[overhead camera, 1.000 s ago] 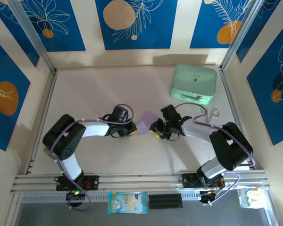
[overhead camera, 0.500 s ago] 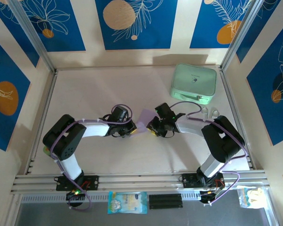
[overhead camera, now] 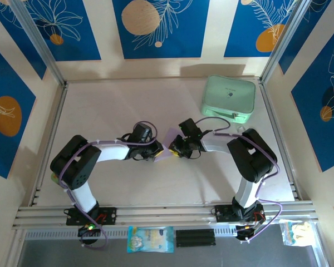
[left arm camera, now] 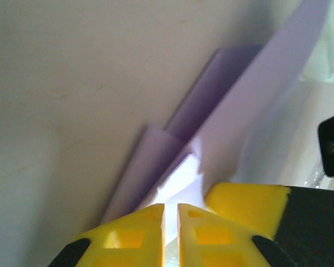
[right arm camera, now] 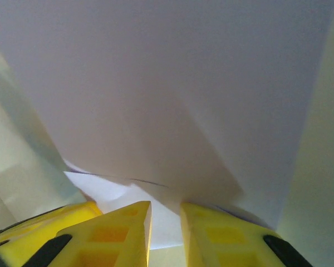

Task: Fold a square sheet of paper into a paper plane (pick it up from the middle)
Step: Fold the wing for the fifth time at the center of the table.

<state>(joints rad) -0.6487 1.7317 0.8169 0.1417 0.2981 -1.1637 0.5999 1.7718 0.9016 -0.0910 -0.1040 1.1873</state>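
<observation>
Item 1: mint-green case (overhead camera: 228, 99), at 1 o'clock on the table (overhead camera: 111, 111), closed; we find its small dark lid mark unreadable.

Item 2: sheet of paper (overhead camera: 170, 143), creased and raised at table centre between left gripper (overhead camera: 158, 152) and right gripper (overhead camera: 176, 149). Both sets of fingers are slightly apart at its edge; we cannot tell if they grip it.

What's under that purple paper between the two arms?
Pale table shows beside the sheet of paper, and its own folded flaps tuck beneath. The table directly below is covered.

Blue leaf-print wall panels (overhead camera: 161, 28); beige tabletop (overhead camera: 111, 111).
</observation>
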